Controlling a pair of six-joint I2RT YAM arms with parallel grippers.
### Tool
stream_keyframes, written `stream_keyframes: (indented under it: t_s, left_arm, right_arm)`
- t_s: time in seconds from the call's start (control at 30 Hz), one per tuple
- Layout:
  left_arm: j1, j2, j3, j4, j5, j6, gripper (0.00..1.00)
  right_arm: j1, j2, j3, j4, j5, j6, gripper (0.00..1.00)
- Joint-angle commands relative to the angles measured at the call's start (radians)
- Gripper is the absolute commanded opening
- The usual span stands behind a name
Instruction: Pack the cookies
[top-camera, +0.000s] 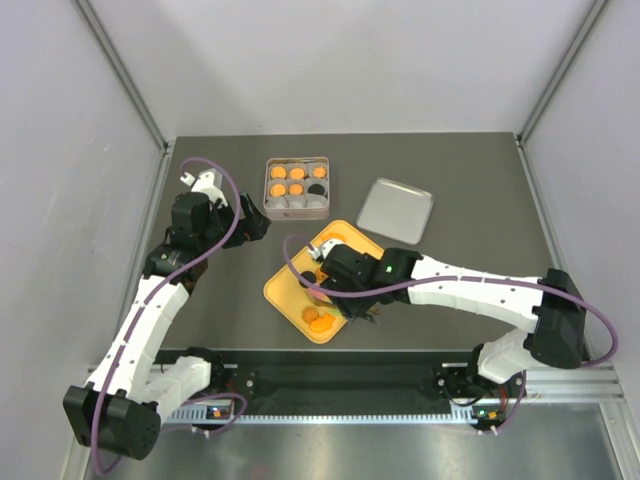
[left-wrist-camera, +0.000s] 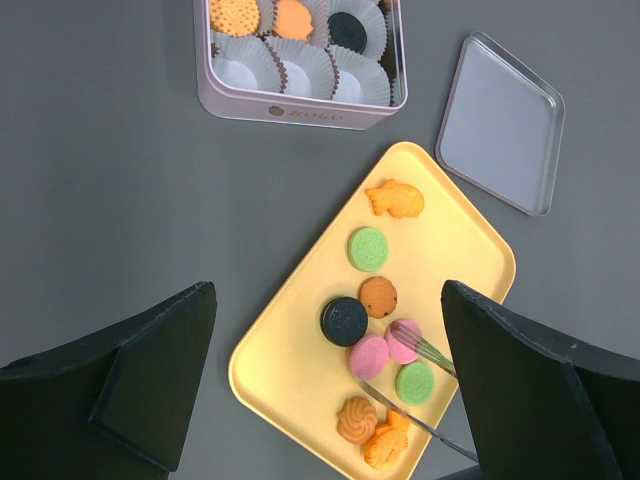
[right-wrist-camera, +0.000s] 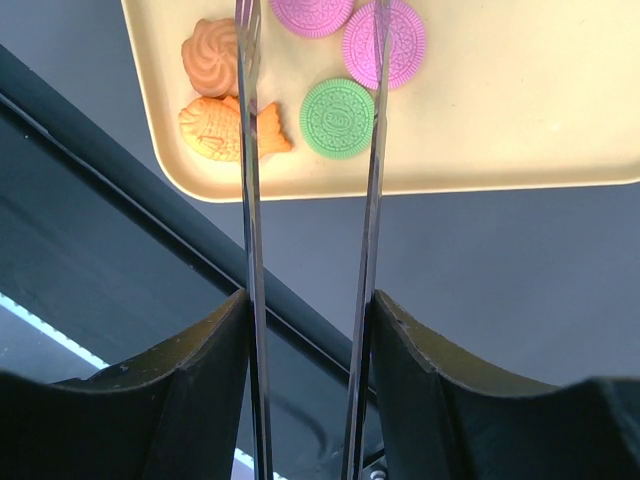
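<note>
Over yellow tray (left-wrist-camera: 285, 350) | right gripper (right-wrist-camera: 310, 330) clamped on tongs (right-wrist-camera: 248, 200), tines apart above pink cookies (right-wrist-camera: 385, 45) | left gripper (left-wrist-camera: 328, 300) spread wide | tin (left-wrist-camera: 290, 108) and lid (left-wrist-camera: 500, 125) lie beyond tray

In the right wrist view, the tips of the tongs (right-wrist-camera: 248, 200) run off the top edge, so it cannot be told whether they pinch anything. Two pink cookies (right-wrist-camera: 385, 45) and the yellow tray (right-wrist-camera: 520, 100) are cropped at the same edge. In the top external view, the right arm (top-camera: 450, 285) hides the tray's middle and any cookies lying there. In the left wrist view, the tin (left-wrist-camera: 290, 105) toward the desk's far edge is cut off at the top. A finger (left-wrist-camera: 540, 380) of the left gripper (left-wrist-camera: 328, 290) covers the tongs' handle end.
</note>
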Motion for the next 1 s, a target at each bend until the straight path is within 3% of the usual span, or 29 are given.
stream_keyframes:
  t_s: [0.0, 0.97]
  left_arm:
    - [0.007, -0.008, -0.013, 0.045, -0.003, 0.001, 0.99]
    - [0.007, -0.013, -0.012, 0.043, -0.007, 0.002, 0.99]
  right_arm:
    - [0.013, 0.010, 0.057, 0.051, 0.013, -0.007, 0.49]
    - [0.000, 0.037, 0.040, 0.060, 0.008, -0.010, 0.43]
